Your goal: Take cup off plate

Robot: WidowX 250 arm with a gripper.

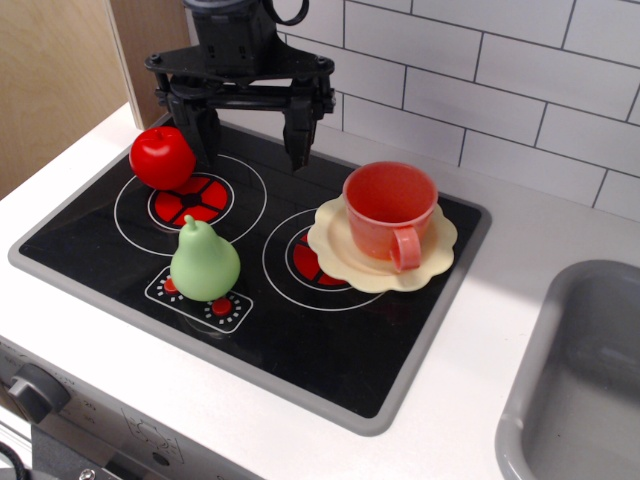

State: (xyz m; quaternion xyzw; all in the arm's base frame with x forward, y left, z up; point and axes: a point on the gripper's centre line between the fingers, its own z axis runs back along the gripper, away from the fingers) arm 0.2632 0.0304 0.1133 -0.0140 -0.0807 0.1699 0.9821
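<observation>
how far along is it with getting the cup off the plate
Nothing is done yet: the cup stands upright on the plate, handle facing the camera. In hand: the pincer hangs open above the back of the stove, beside the apple and apart from the cup, holding nothing. Left to do: reach the cup, grasp it, lift it and set it down off the plate.
</observation>
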